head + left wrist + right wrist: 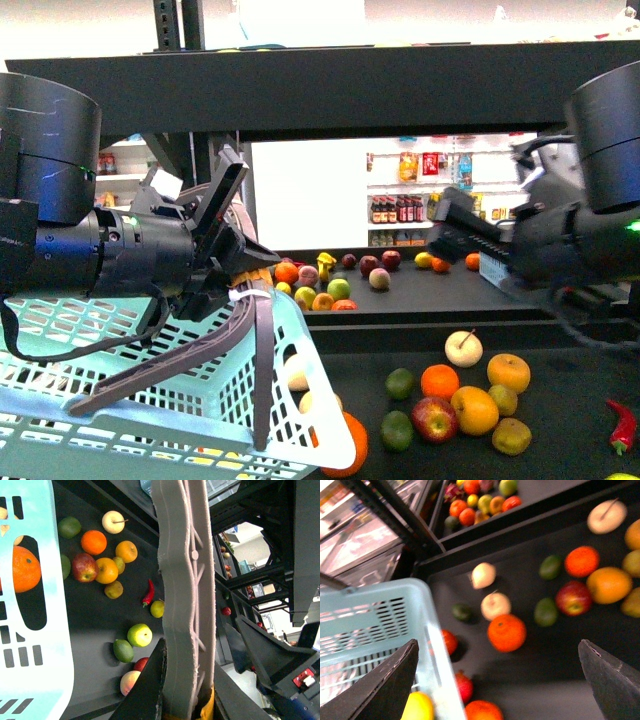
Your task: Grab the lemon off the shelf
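Pale-blue slotted plastic basket (150, 335) hangs tilted from the clamped left gripper (232, 257). The bright yellow oval lemon (420, 706), apparently inside, could spill. The right gripper (497, 645) gapes empty.

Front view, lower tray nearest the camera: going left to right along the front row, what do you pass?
Teal basket → dark green lime → red apple → yellow-orange fruit → red chilli.

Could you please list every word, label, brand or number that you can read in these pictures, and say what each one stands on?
No text can be read in any view.
Bottles on the white store shelving: labels too small to read.
Coloured packets above them: print blurred.
Basket and shelf: no writing visible.
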Tool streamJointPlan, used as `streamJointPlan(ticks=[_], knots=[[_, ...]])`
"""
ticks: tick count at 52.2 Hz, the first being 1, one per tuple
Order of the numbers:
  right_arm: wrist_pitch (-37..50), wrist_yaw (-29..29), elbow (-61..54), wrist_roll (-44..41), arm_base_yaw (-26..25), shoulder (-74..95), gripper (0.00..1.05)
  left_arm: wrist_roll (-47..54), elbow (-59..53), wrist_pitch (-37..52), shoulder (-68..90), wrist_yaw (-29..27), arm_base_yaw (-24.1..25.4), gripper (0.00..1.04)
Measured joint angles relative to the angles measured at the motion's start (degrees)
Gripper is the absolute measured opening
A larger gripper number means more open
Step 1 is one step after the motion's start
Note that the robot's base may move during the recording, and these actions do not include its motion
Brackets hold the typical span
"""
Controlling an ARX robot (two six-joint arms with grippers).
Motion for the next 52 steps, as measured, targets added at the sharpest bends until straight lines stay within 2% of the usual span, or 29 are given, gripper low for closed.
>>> streamJointPlan(ticks=[7, 14, 20, 31, 33, 36, 39, 43, 52], knots=[[4.9, 2.91, -11.52, -8.41, -1.11, -10.23, 0.97, 0.02, 0.0, 0.0, 0.0, 0.0, 0.0, 0.11], [5.51, 5.31, -22.75, -14.19, -1.14, -22.75, 0.97, 0.0, 0.0, 0.0, 0.0, -0.02, 0.0, 0.11], [2.49, 8.9, -31.52, -17.86, -1.14, -34.91, 0.97, 0.02, 0.0, 0.0, 0.0, -0.02, 0.0, 0.11], [-10.51, 17.77, -40.57, -24.39, -0.57, -59.39, 0.97, 0.02, 0.0, 0.0, 0.0, -0.02, 0.0, 0.11], [-12.41, 14.4, -41.27, -24.28, -1.79, -63.06, 0.93, 0.02, 0.0, 0.0, 0.0, -0.02, 0.0, 0.11], [-16.87, 5.86, -42.84, -24.2, -5.29, -70.42, 0.83, 0.02, 0.0, 0.0, 0.0, -0.09, 0.0, 0.11], [-23.1, 2.16, -44.98, -24.04, -7.02, -79.12, 0.71, 0.02, 0.0, 0.0, 0.0, -0.04, 0.0, 0.11], [-25.07, 0.85, -47.17, -24.02, -7.17, -86.79, 0.56, 0.04, 0.0, 0.0, 0.0, -0.07, 0.0, 0.11], [-24.26, 0.85, -51.74, -23.89, -7.37, -89.39, 0.26, 0.04, 0.0, 0.0, 0.0, 0.0, -0.02, 0.11]])
